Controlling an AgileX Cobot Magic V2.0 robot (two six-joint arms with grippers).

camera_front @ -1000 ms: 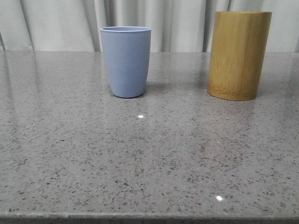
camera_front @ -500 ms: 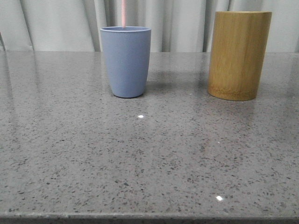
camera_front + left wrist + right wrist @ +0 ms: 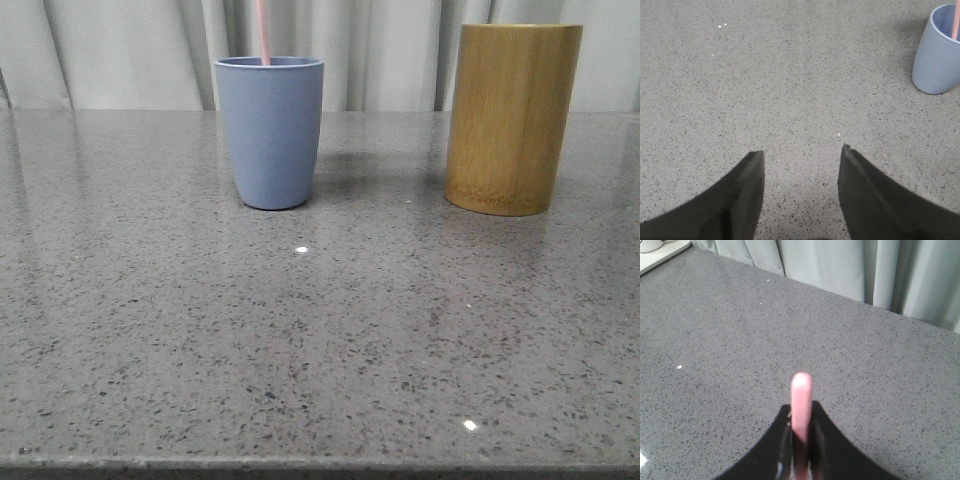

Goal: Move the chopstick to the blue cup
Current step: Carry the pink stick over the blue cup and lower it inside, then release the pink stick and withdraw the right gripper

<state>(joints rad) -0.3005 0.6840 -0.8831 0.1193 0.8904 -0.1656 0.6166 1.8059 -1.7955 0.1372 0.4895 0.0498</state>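
Observation:
The blue cup (image 3: pixel 269 130) stands upright on the grey stone table, left of centre at the back. A thin pale pink chopstick (image 3: pixel 264 30) rises out of its mouth and leaves the frame at the top. The cup also shows in the left wrist view (image 3: pixel 937 50) with the pink stick (image 3: pixel 955 22) inside it. My right gripper (image 3: pixel 802 415) is shut on the chopstick (image 3: pixel 802 400), whose end sticks out past the fingertips. My left gripper (image 3: pixel 802 157) is open and empty over bare table, apart from the cup. Neither gripper shows in the front view.
A taller yellow-brown bamboo cylinder (image 3: pixel 512 118) stands at the back right. Pale curtains hang behind the table. A white object (image 3: pixel 650 245) sits at a far table corner in the right wrist view. The table's front edge (image 3: pixel 320 465) runs along the bottom.
Earlier no chopstick showed above the blue cup. It has come down into the cup from above and now leans slightly to the left.

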